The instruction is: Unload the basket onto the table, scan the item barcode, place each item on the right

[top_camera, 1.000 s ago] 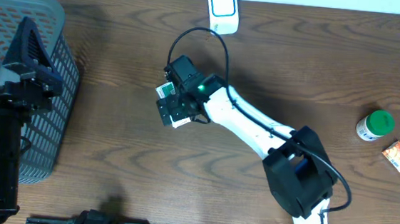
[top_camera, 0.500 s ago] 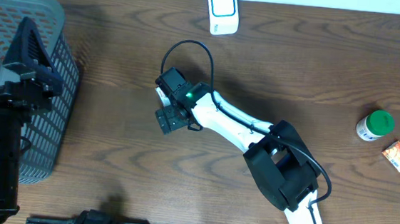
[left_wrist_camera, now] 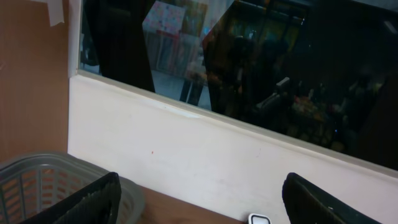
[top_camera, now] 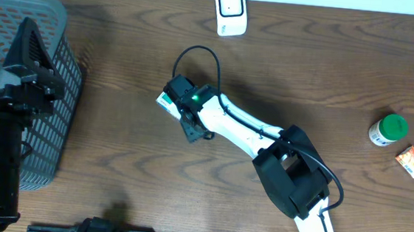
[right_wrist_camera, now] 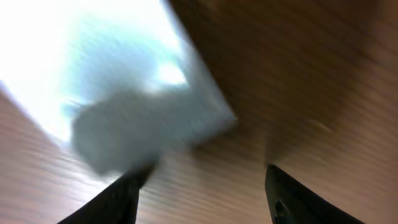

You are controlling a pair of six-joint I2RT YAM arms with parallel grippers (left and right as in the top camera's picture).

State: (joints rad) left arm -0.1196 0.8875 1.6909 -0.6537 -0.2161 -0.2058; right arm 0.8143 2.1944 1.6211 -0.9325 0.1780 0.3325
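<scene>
Sitting, seemingly, at pickup step with right end effector [right_wrist_camera: 202,177] spread beside white box [right_wrist_camera: 124,81] on desk [top_camera: 115,161], nothing pinched; next: centring, pinching, presenting it to white device [top_camera: 230,10].

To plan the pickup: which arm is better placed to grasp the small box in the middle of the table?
Right. Its gripper is next to the small box, jaws open; the left gripper is far away, by the basket.
</scene>
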